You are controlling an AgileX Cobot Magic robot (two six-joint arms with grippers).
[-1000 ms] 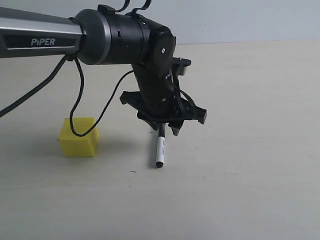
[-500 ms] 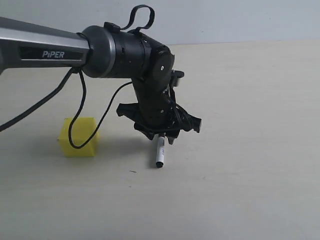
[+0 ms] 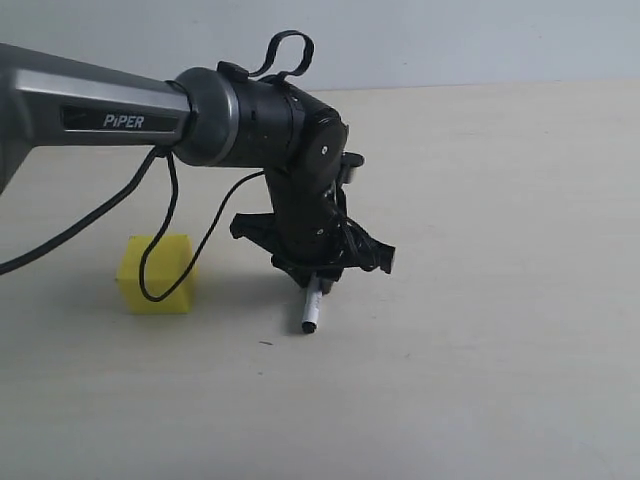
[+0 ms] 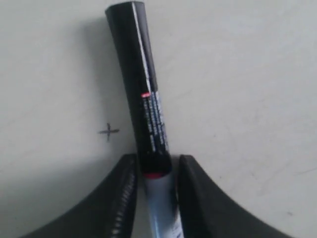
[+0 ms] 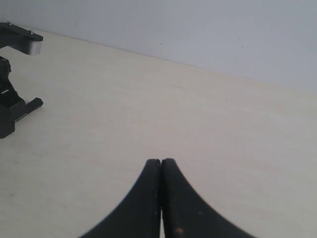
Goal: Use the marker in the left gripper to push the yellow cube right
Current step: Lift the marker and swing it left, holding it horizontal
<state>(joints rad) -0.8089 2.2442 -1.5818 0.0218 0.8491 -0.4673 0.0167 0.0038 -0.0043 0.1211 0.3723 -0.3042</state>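
Note:
The yellow cube [image 3: 156, 273] sits on the beige table at the left of the exterior view. My left gripper [image 3: 316, 281] hangs to the right of it, about a cube's width or more away, shut on the marker [image 3: 311, 306], which lies flat on the table. In the left wrist view the black jaws of the left gripper [image 4: 156, 161] clamp the marker [image 4: 143, 106] where its white barrel meets the black part. The cube is out of that view. My right gripper [image 5: 161, 162] is shut on nothing above bare table.
A loose black cable [image 3: 160, 230] hangs from the arm in front of the cube. A small pen-drawn cross [image 4: 108, 132] marks the table beside the marker. Part of the left arm [image 5: 15, 99] shows at the edge of the right wrist view. A pale wall [image 3: 450, 40] stands behind the table.
The left arm has come down a little, to the marker on the table. The cube has stayed where it was.

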